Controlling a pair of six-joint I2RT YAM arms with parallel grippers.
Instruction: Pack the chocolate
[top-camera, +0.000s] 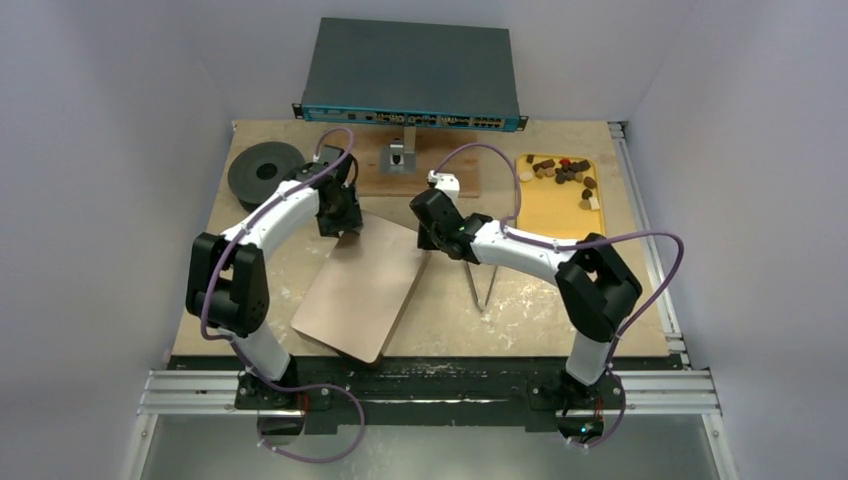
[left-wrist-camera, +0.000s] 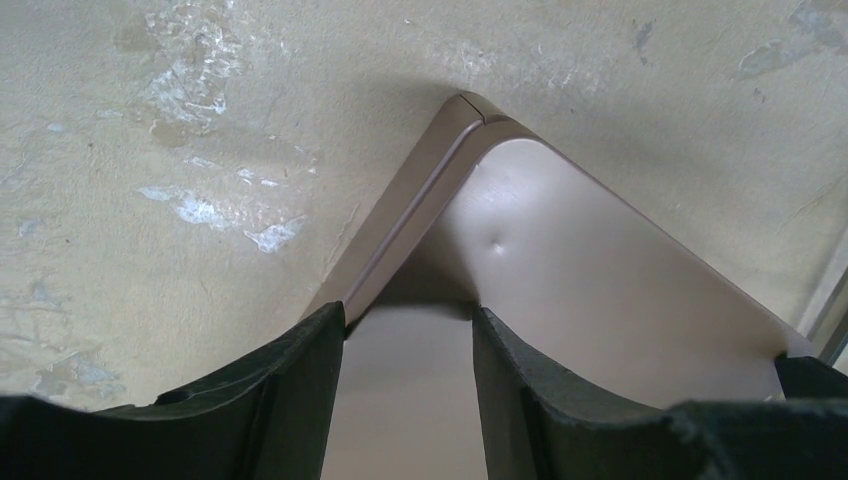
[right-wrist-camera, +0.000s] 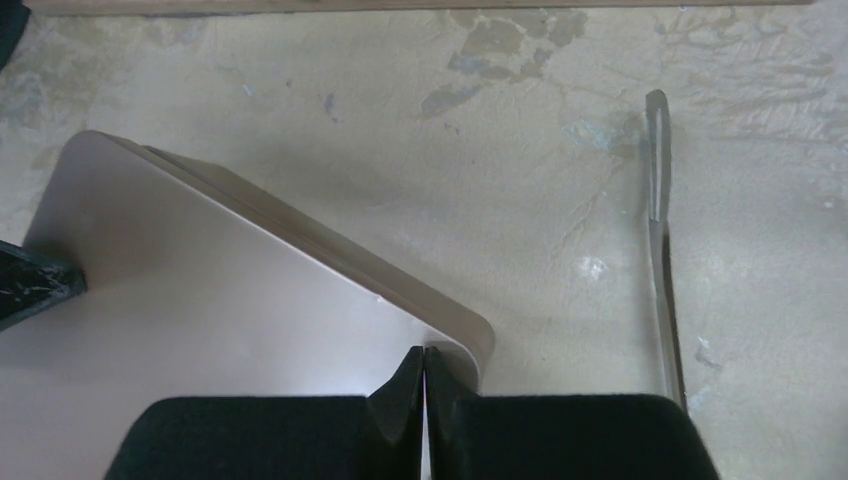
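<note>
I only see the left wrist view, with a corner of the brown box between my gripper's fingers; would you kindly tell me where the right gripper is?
Observer: The right gripper sits at the far right corner of the box, with its fingers closed together.
Operator: Thank you. Where is the chocolate?
Observer: The chocolate lies loose on a yellow tray at the far right of the table, apart from the box.
Operator: Is any tool lying nearby?
Observer: Metal tongs lie on the table just right of the box.
</note>
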